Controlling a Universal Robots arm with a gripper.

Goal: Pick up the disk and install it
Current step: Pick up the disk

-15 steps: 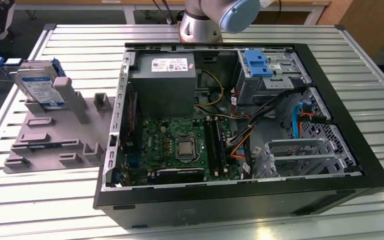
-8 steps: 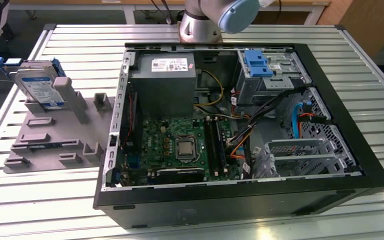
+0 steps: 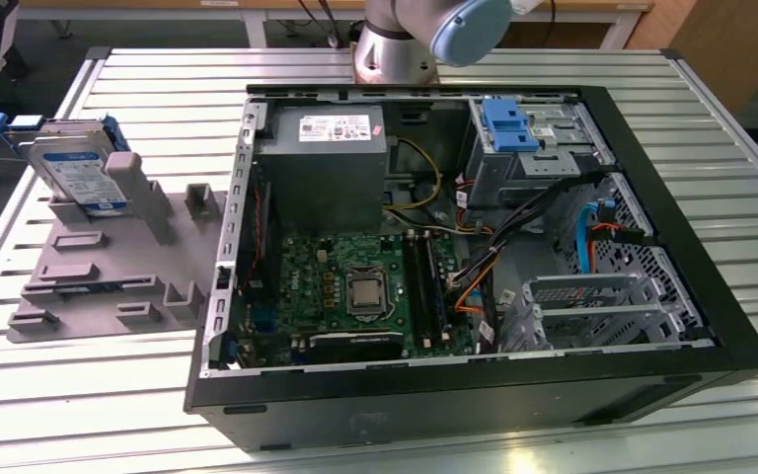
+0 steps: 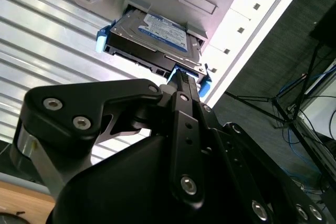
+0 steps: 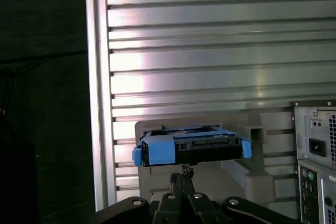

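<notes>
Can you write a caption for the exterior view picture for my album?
The disk stands propped in a grey fixture beside the open computer case on a slatted table.

The exterior view looks steeply down on the whole table and the open computer case. Both wrist views look along the gripper, fairly near the disk, which all three views share.

Silver disk, blue bracket; grey fixture; black case.
</notes>
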